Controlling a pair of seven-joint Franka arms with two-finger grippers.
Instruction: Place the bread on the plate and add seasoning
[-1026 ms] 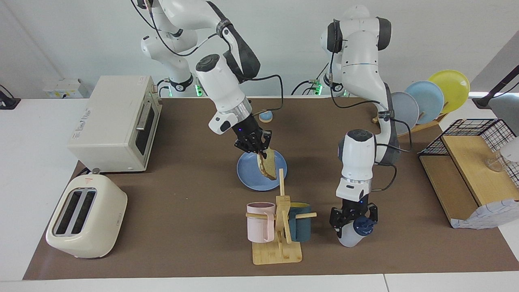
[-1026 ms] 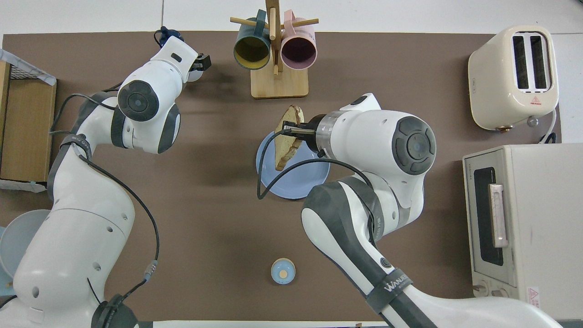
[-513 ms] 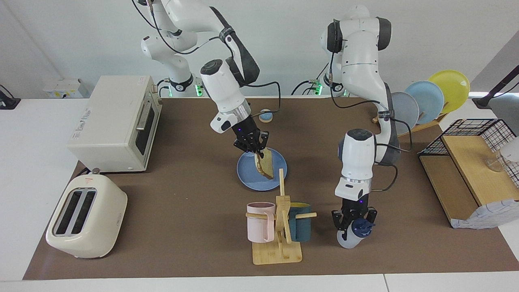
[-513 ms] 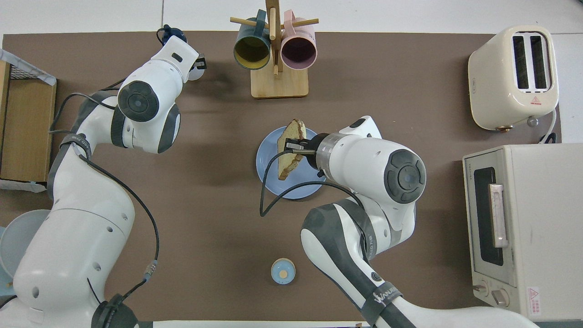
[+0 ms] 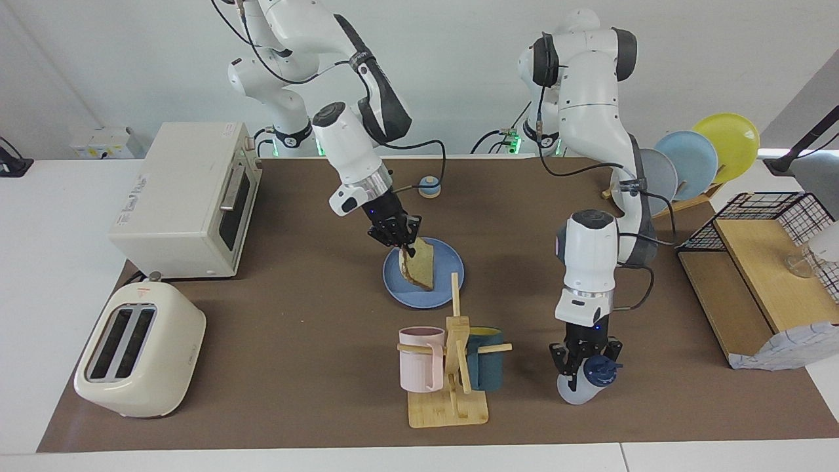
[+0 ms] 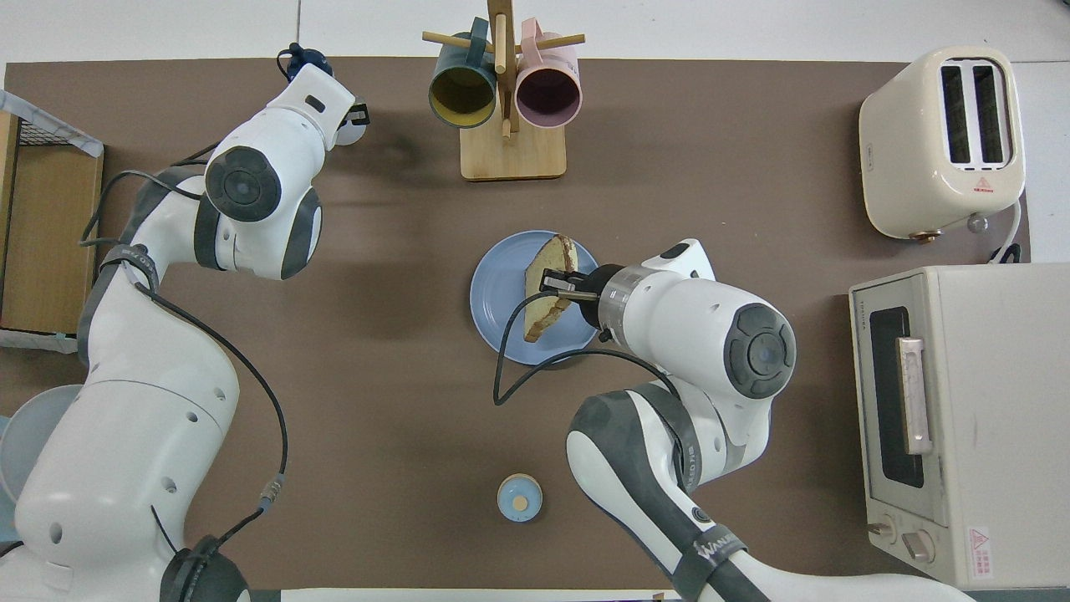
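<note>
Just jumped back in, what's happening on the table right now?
The right gripper holds the square slice of tan toast by its upper edge, tilted over the round blue plate; whether its lower edge touches the plate is unclear. The left gripper is down at the small whitish plastic bottle with the navy cap, fingers on either side of it, beside the wooden mug stand. The bottle stands on the brown mat.

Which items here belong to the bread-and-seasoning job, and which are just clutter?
In play: bread in right gripper, over plate; seasoning between left gripper's fingers.

Clutter: toaster, oven, mug rack, bell, racked plates, wire shelf.
</note>
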